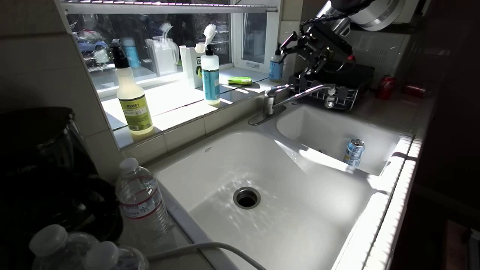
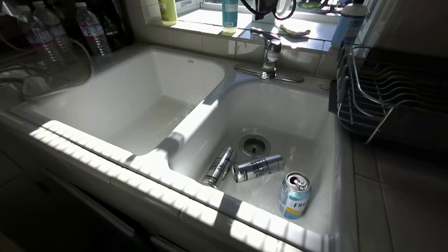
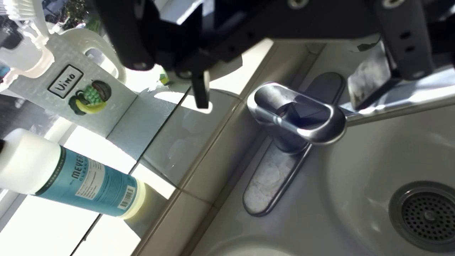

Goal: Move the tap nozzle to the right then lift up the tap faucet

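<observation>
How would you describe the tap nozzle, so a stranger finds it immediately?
Start at the white double sink by the window. From its chrome tap body, the tap nozzle reaches over the basin holding cans. It is the long slim spout with a downturned tip, unlike the short lever on top.

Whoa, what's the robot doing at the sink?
A robot arm hangs over the kitchen tap. Its gripper is open, up above the short lever handle, and isn't holding anything. The long spout points over the basin where three cans sit, and I see no water coming out. Maybe it will lift the short lever handle next, but that's a guess.
</observation>
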